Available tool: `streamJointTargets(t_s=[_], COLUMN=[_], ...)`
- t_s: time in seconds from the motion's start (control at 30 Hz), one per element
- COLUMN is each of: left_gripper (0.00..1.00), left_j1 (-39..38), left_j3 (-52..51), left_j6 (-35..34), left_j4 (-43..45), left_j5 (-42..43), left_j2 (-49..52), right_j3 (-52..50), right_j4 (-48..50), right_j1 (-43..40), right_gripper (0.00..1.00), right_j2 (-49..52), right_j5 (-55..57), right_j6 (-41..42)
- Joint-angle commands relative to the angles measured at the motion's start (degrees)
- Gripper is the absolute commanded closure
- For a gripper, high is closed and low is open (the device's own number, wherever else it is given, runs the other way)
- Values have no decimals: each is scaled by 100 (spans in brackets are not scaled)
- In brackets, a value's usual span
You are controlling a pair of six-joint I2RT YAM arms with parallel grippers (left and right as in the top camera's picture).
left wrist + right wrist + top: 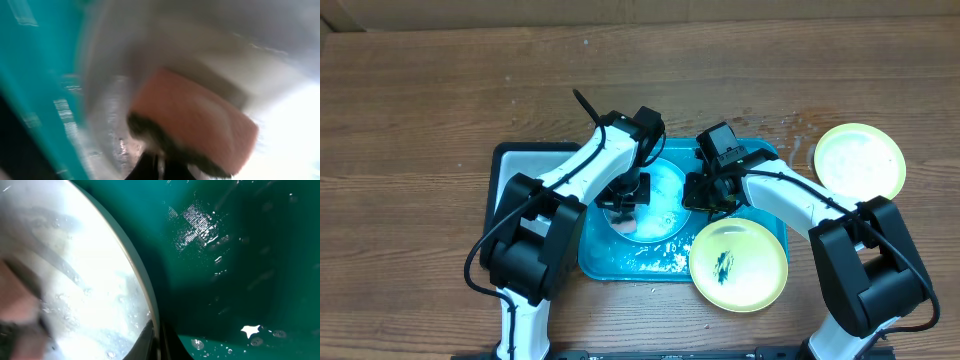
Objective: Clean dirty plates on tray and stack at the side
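A light blue rimmed plate (660,195) lies wet in the teal tray (620,268). My left gripper (628,200) is shut on an orange sponge (624,220) with a dark underside, pressed onto that plate. The left wrist view is blurred but shows the sponge (195,120) above my left gripper (160,167). My right gripper (702,192) is shut on the plate's right rim. In the right wrist view the rim (145,295) runs between the right gripper's (159,340) fingers. A yellow-green plate (738,265) with a black smear overlaps the tray's front right corner.
A second yellow-green plate (860,160), without smears, sits on the wooden table at the far right. A black-rimmed grey tray (535,158) lies left of the teal one, partly under my left arm. Water drops and foam spot the teal tray's floor (240,255).
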Motion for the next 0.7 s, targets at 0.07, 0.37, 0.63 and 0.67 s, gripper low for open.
streamJointTargets(t_s=[0.07, 0.37, 0.63, 0.67], left_gripper=[95, 96, 96, 96], left_j1=[133, 133, 341, 409], left_j3=[861, 2157, 2413, 2413], left_j6=[-260, -262, -479, -485], left_j4=[-426, -1386, -2653, -2712], left_j5=[-1274, -1154, -1582, -1609], left_j2=[133, 131, -170, -232], right_j3=[-103, -103, 118, 197], right_j4=[-68, -197, -603, -691], right_j1=[-46, -46, -44, -44], right_gripper=[96, 96, 96, 96], right_j2=[68, 68, 7, -44], right_j5=[273, 391, 533, 535], right_j6=[-2, -55, -415, -507])
